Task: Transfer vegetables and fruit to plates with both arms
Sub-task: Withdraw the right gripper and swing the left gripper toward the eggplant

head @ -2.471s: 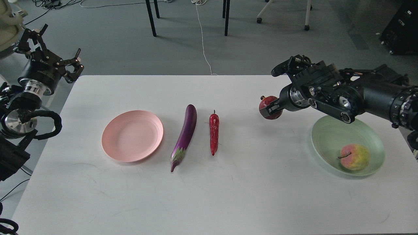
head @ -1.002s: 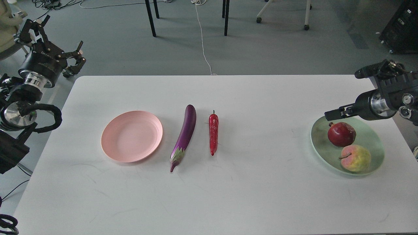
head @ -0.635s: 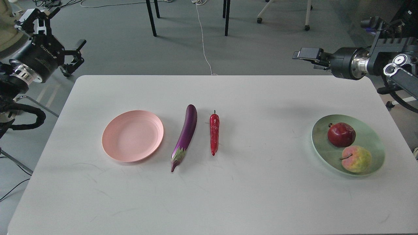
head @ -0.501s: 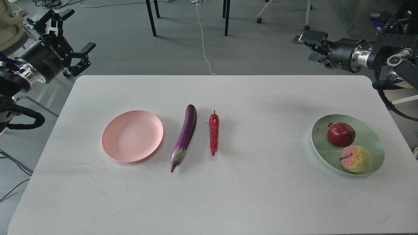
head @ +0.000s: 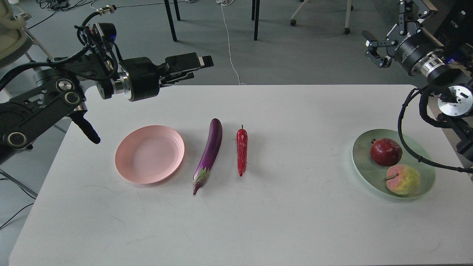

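The white table (head: 236, 221) holds everything; the left gripper (head: 192, 66) hovers above its far edge, whether parted or closed I cannot tell; the right gripper (head: 388, 27) spreads empty beyond the far right corner; the pink plate (head: 149, 153) lies bare; the green plate (head: 362, 162) carries pomegranate (head: 386, 152) and apple-like fruit (head: 403, 179); eggplant (head: 209, 152) and chili (head: 242, 149) lie side by side at mid-table.

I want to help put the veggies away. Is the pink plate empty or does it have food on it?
Empty. The pink plate shows only bare surface; the eggplant lies beside it on the table.
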